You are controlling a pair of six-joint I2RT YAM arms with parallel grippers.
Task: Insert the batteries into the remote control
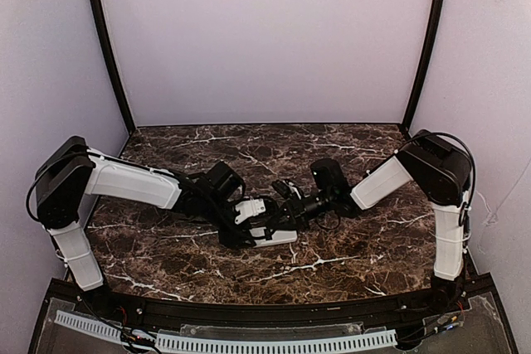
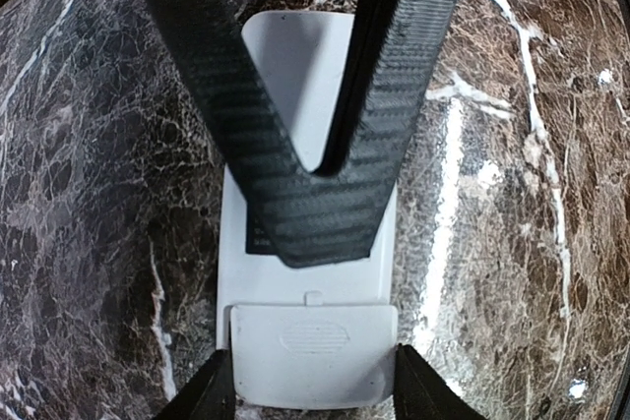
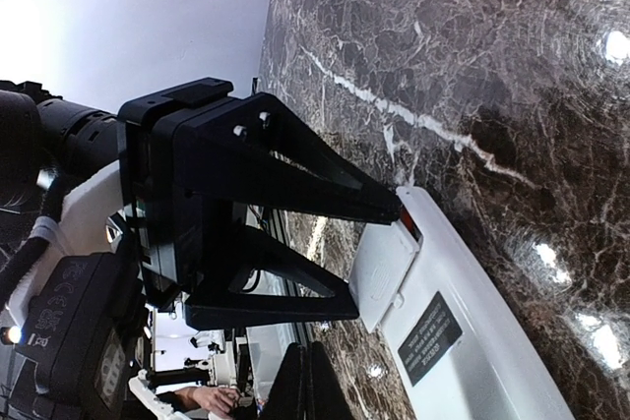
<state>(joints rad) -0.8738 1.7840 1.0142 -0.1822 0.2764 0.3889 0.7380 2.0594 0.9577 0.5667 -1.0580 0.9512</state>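
Marble table [image 1: 365,238]: dark brown with white veins; both arms reach in to its middle.
remote control [image 1: 278,236]: white, lies flat near the table centre with its plain back up and its long axis roughly left-right in the top view.
red edge [image 3: 407,220]: thin sliver at the remote's end corner, by one left finger.
battery cover [image 2: 295,376]: white panel with a ribbed oval thumb patch, at the remote end nearest the left wrist camera. It looks a little raised from the body in the right wrist view; cannot tell if it is latched.
label [image 3: 430,338]: dark rectangle with pale print on the remote's back, just beyond the cover; print too small to read.
left gripper [image 2: 313,351]: straddles the cover end with one finger against each long edge, clamped on the remote control.
right gripper [image 2: 320,228]: fingers pressed together into one point with nothing between them; the tip is above the remote's back about mid-length, over the label.
gripper spacing: tips near each other, no contact visible between the two tools.
left arm [image 1: 133,181]: white link, comes in low from the left.
right arm [image 1: 382,181]: white link, comes in from the right.
walls [image 1: 265,39]: pale lilac panels around the table.
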